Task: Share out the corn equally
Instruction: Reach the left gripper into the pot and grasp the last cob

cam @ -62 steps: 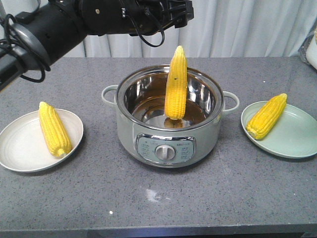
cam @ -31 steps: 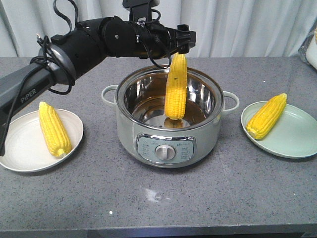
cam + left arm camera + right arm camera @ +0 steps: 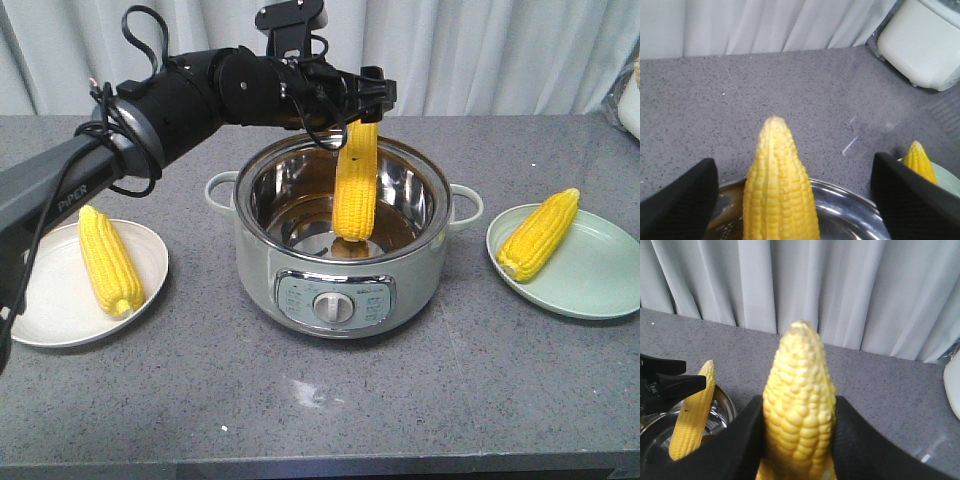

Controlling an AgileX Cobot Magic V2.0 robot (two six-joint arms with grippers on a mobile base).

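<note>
One corn cob [image 3: 355, 190] stands upright in the steel pot [image 3: 300, 260], leaning on the far rim. My left gripper [image 3: 362, 105] is open around its tip, and the wrist view shows wide gaps between the cob [image 3: 780, 190] and both fingers [image 3: 677, 200]. Another cob [image 3: 108, 262] lies on the white plate [image 3: 40, 300] at the left. A third [image 3: 538, 235] lies on the green plate [image 3: 600, 280] at the right. My right gripper [image 3: 800, 440] is shut on a further cob [image 3: 800, 405], and it is outside the front view.
A white appliance [image 3: 925, 40] stands at the table's far right, by the curtain. The pot has side handles [image 3: 466, 205] and a front control panel [image 3: 333, 300]. Grey tabletop [image 3: 320, 410] runs in front of the pot.
My left arm has come down over the pot, so its open fingers now straddle the upright cob's tip. The cobs and plates have not moved.
</note>
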